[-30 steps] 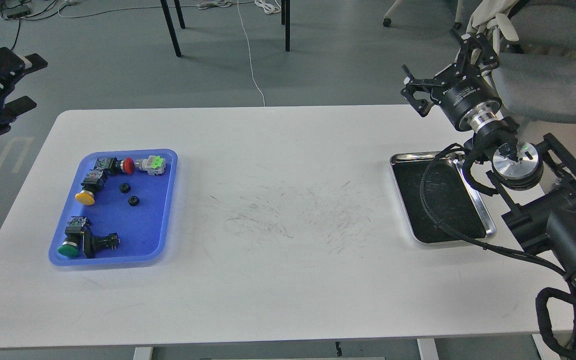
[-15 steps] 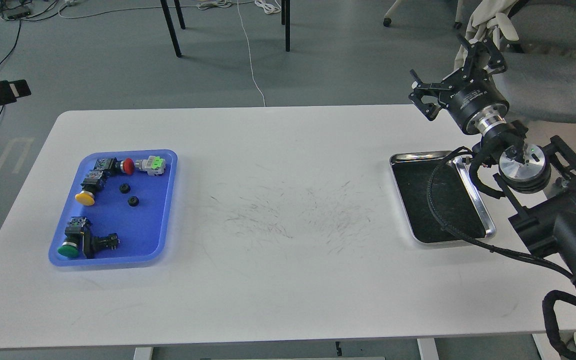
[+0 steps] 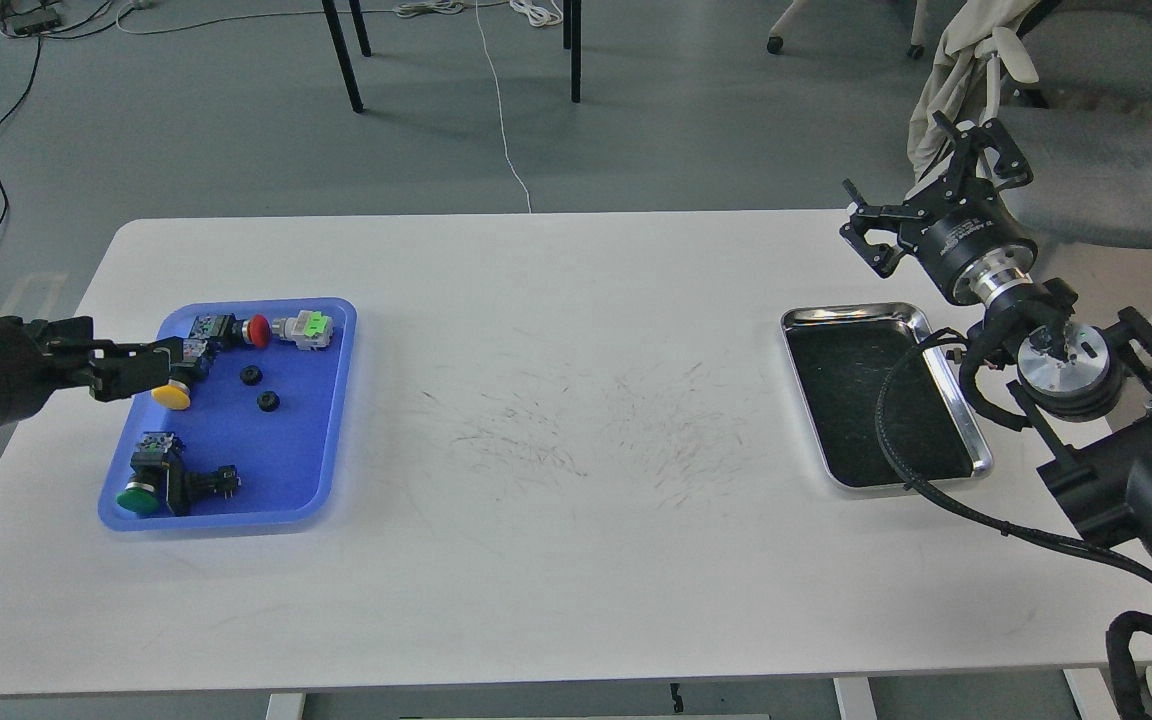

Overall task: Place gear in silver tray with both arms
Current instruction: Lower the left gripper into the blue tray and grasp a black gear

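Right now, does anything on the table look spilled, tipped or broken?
Nothing is spilled or broken. The white table carries dark scuff marks at its middle, and the silver tray sits slightly askew, its bottom scratched and bare.

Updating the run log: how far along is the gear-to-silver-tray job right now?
Nothing delivered: the silver tray holds nothing. Both small black gears lie in the blue tray among the pushbutton switches. In hand: the left gripper reaches over the blue tray's left edge near the yellow pushbutton, holding nothing visible. The right gripper hovers open beyond the silver tray. Left: grasp, carry across, place.
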You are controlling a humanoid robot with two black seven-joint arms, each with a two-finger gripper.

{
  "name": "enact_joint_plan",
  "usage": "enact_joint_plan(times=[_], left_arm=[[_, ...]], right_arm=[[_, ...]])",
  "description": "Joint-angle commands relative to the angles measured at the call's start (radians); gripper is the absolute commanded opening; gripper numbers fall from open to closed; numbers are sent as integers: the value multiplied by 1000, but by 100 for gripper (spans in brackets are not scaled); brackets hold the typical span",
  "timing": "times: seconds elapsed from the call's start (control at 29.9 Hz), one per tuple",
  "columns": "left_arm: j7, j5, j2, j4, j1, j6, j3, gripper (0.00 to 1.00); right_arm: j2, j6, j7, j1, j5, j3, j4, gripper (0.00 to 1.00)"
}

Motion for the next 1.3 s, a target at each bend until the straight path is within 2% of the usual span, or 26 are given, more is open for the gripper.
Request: enact_joint_plan(times=[0.0,0.2,0.7,0.84,1.0,1.27], left_arm=[[21,22,-70,36,2,32,26,98],[44,41,-189,95,16,78,46,98],[51,-14,-435,376,16,76,31,96],[93,-111,-467,418,16,75,34,96],[93,-123,-498,494,15,75,34,96],[88,-126,-507,539,15,70,38,94]], right_arm=[[-22,0,6,-40,4,5,1,100],[-29,0,28,-80,4,13,-4,100],[-38,3,28,-101,9,20,4,100],[-38,3,28,-103,9,30,1,100],[-36,6,28,-104,9,33,4,100],[-36,7,28,-104,9,34,4,100]])
